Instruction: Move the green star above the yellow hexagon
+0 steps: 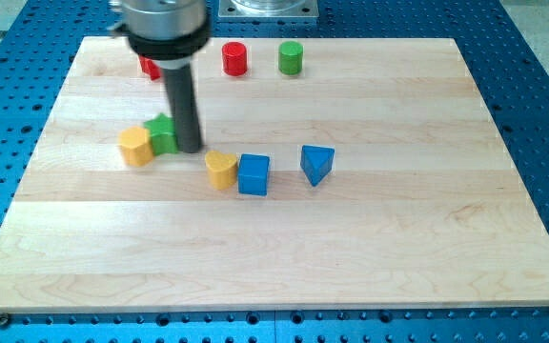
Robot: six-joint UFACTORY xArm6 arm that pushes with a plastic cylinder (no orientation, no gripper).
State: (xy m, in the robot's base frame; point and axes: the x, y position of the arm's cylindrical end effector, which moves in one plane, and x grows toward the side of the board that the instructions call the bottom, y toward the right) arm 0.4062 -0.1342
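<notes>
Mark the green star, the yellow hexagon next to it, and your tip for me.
green star [163, 135], camera view, on its front face.
yellow hexagon [135, 146], camera view, on its top face.
my tip [191, 149], camera view, on the rod's very end, at the star's right side.

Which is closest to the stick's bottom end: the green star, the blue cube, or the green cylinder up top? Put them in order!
From my tip:
1. Green star, right against it on the view's left.
2. Blue cube, off to the view's right, slightly lower.
3. Green cylinder, far up toward the view's top right.
</notes>
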